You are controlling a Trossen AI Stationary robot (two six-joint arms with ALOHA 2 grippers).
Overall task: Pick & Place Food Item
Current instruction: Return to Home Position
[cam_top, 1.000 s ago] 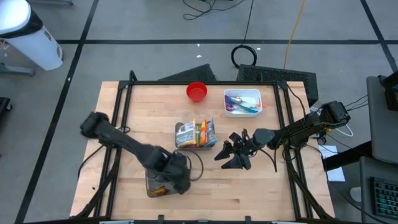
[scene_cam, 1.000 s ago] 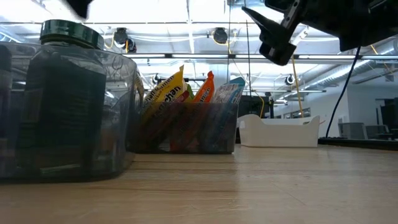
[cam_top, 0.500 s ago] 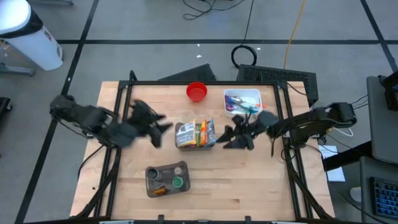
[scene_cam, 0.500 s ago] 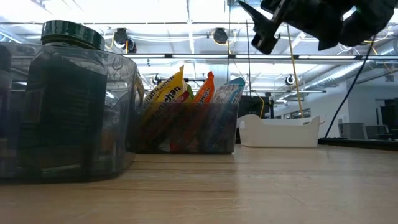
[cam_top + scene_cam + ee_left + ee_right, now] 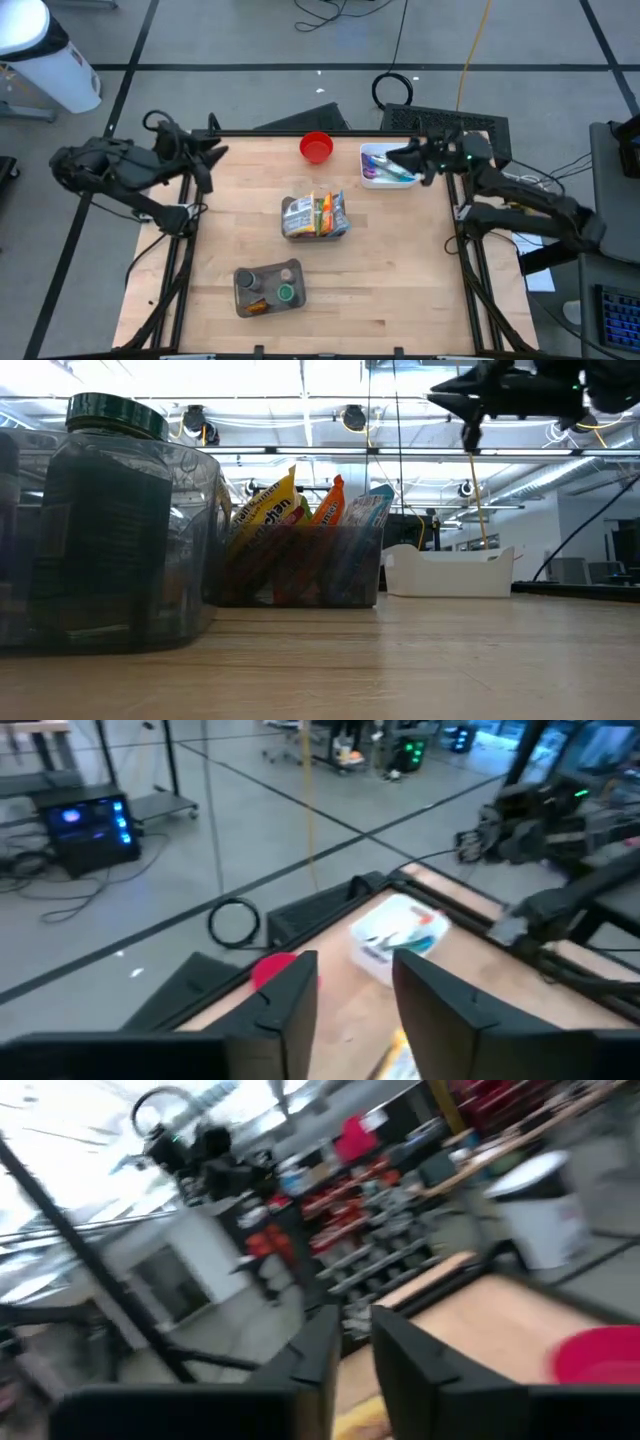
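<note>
Hovering over the far-left corner of the light wooden table (image 5: pixel 400 280), left claw (image 5: pixel 212 153) is up off the surface. Its fingers are parted by a moderate gap, nothing held. Right claw (image 5: pixel 395 156) mirrors it on the far-right side, raised, fingers a narrow slit apart, also empty. Its tips sit over the far edge of the white rectangular plastic tray (image 5: pixel 412 182), which holds utensils. Small red round bowl (image 5: pixel 316 148) sits between the two claws, just beside the tray. Green-capped seasoning bottle (image 5: pixel 286 293) stands upright inside the dark translucent plastic bin (image 5: pixel 243 272). That bin is well apart from both claws, toward the near edge, on the left claw's side of centre. Other items share that bin, can't tell what they are. Smoky see-through bin (image 5: pixel 348 232) sits mid-table, between the claws and nearer to them than the bottle's bin. Yellow noodle pack (image 5: pixel 268 505) stands tilted in it alongside orange and blue packs. The two bins are apart, not touching.
</note>
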